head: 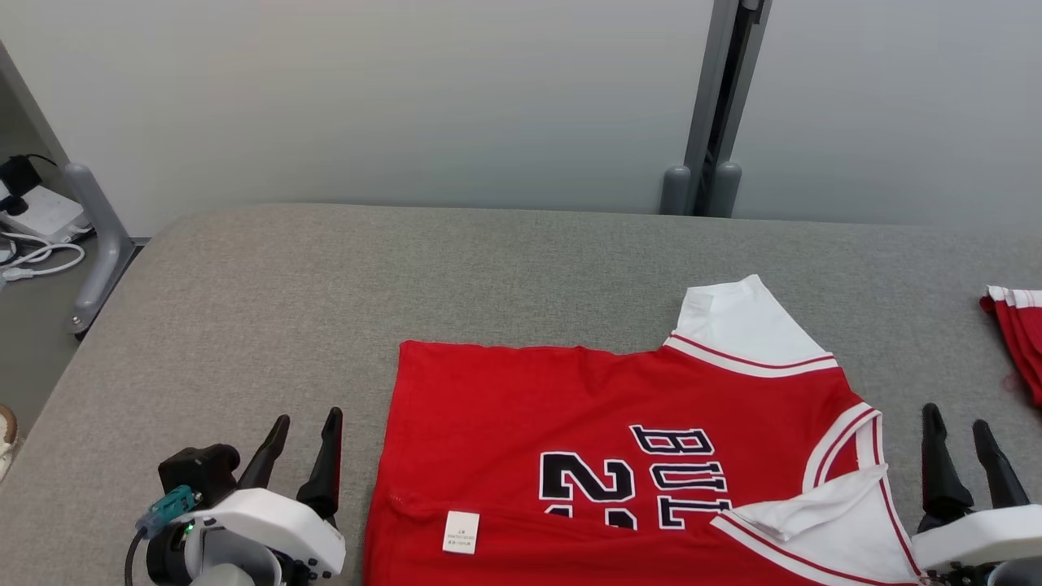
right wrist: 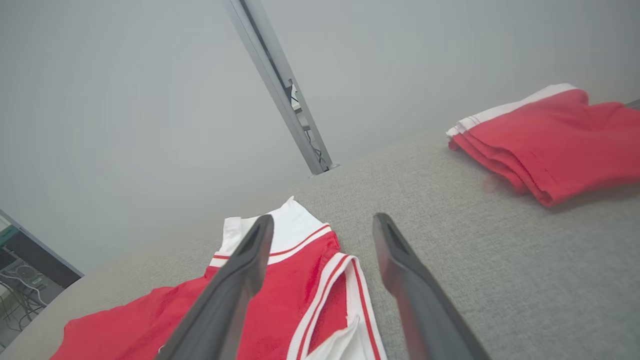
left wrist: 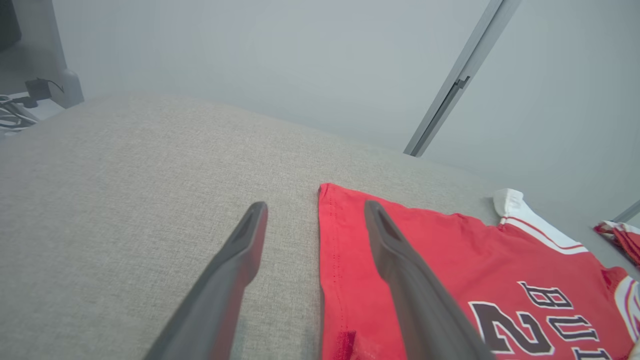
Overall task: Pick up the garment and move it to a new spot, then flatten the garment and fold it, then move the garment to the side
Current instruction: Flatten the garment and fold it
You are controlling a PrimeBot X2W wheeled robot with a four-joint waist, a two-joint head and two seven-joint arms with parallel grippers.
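A red jersey (head: 521, 423) with white sleeves and dark lettering lies flat on the grey padded table (head: 342, 285), its near part folded over with a white label showing. The same jersey (left wrist: 450, 260) fills the lower right of the left wrist view, and the jersey (right wrist: 300, 280) sits low in the right wrist view. My left gripper (head: 305, 423) stands open just left of the jersey's hem edge, holding nothing. My right gripper (head: 956, 427) is open just right of the collar and near sleeve, also holding nothing. From the left wrist, my left gripper (left wrist: 315, 210) straddles the hem corner.
A second folded red garment (head: 1017, 334) lies at the table's right edge, also seen as a folded red garment (right wrist: 550, 140). A grey post (head: 716, 98) stands behind the table. Cables and a metal leg (head: 98, 236) are on the floor at the left.
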